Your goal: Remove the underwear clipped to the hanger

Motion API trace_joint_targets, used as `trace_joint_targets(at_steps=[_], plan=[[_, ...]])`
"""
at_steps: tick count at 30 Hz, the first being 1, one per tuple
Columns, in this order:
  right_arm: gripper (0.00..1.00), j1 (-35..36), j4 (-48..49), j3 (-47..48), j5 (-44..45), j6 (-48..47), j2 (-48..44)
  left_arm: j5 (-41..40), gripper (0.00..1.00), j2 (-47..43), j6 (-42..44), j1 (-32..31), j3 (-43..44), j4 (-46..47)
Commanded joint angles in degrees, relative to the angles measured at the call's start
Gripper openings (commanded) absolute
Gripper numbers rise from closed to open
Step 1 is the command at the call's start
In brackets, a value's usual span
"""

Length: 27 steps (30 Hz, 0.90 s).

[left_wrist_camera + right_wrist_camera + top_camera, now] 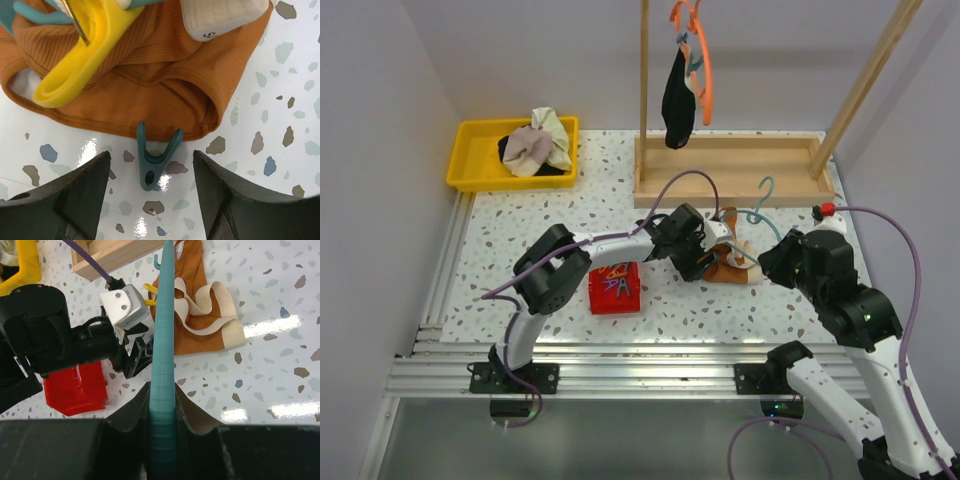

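Observation:
The rust-brown underwear (728, 264) with cream-white straps lies on the table, still on the teal hanger (761, 203). A teal clothespin (154, 161) lies loose at its hem, and a yellow clothespin (75, 65) lies across it. My left gripper (151, 155) is open, with a finger on either side of the teal clothespin and not touching it. It also shows in the top view (698, 262). My right gripper (164, 388) is shut on the teal hanger (164, 330), beside the garment (197, 320). The black underwear (677, 98) hangs clipped to an orange hanger (704, 70) on the rack.
A wooden rack (732, 172) stands at the back. A yellow tray (462, 165) with a pale cloth bundle (540, 142) is at the back left. A red box (615, 288) with loose clips sits next to my left arm.

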Motion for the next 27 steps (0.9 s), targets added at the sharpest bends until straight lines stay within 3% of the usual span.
trace_joint_targets(at_steps=[1, 4, 8, 15, 23, 27], plan=[[0.00, -0.07, 2.15, 2.06, -0.93, 0.04, 0.21, 2.37, 0.70, 0.21, 3.77, -0.25, 1.41, -0.55], [0.00, -0.16, 2.42, 1.88, -0.93, 0.13, 0.56, 2.98, 0.63, 0.39, 3.51, -0.25, 0.89, -0.47], [0.00, -0.07, 2.95, 2.06, -0.76, 0.13, 1.00, 3.95, 0.44, 1.53, 2.37, -0.25, 0.80, -0.82], [0.00, -0.07, 3.65, 2.15, -0.58, 0.13, 1.35, 1.84, 0.33, 0.66, -0.71, -0.33, -1.66, 0.41], [0.00, -0.07, 3.91, 2.06, 0.38, 0.04, 1.44, -5.78, 0.00, -4.61, -3.44, -0.25, -2.90, -1.17], [0.00, -0.07, 4.18, 1.62, 0.56, -0.05, 1.35, -10.19, 0.00, -9.97, -3.88, -0.16, -0.97, -3.53]])
